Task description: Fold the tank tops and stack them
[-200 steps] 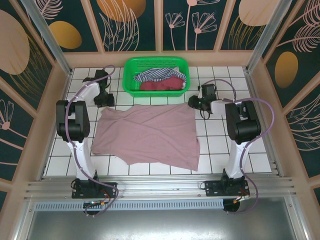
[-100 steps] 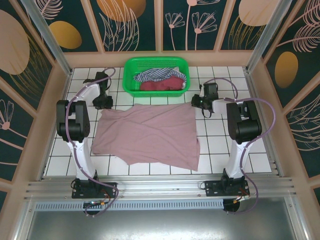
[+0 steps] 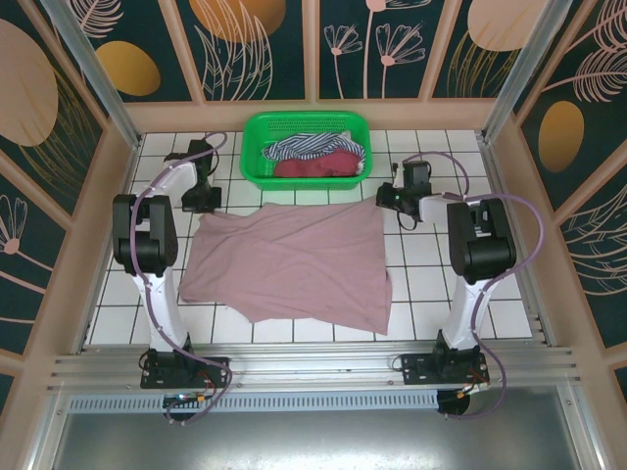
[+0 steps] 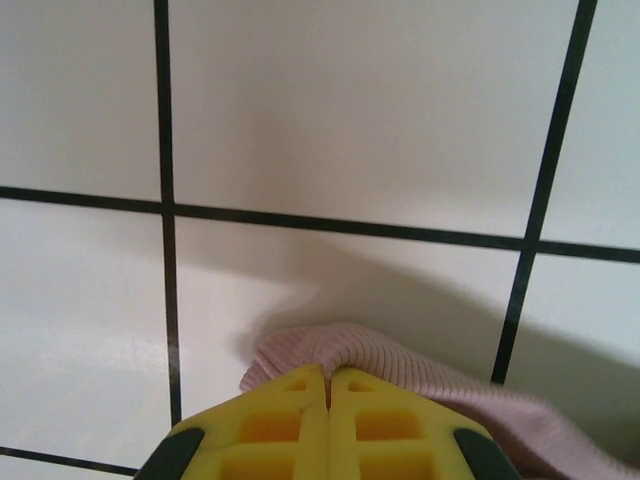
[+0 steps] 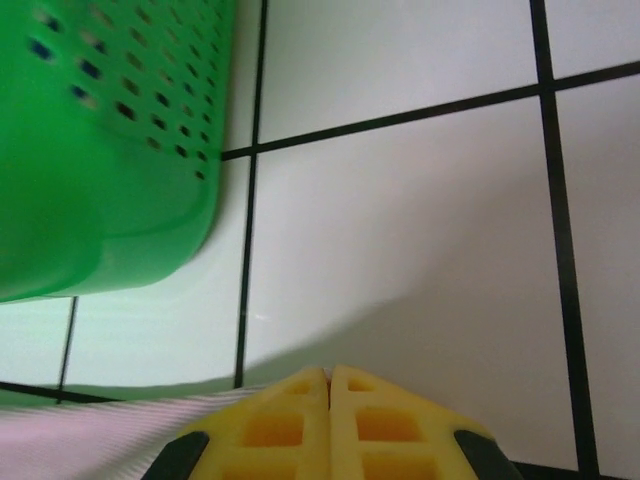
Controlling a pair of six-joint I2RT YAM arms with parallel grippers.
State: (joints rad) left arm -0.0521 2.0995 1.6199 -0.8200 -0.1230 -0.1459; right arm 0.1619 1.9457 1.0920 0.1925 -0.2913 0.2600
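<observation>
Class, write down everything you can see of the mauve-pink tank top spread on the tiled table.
The dusty mauve-pink cloth tank top is soft, finely ribbed fabric. It is spread nearly flat and lightly wrinkled on the white tiled table, just in front of the green plastic basket. Its near edge is uneven. The left gripper is shut on its far left corner, bunching the cloth, and the right gripper is shut on its far right corner.

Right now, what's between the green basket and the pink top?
Bare white tile: in the top view, a narrow strip separates the green basket from the pink top.
</observation>
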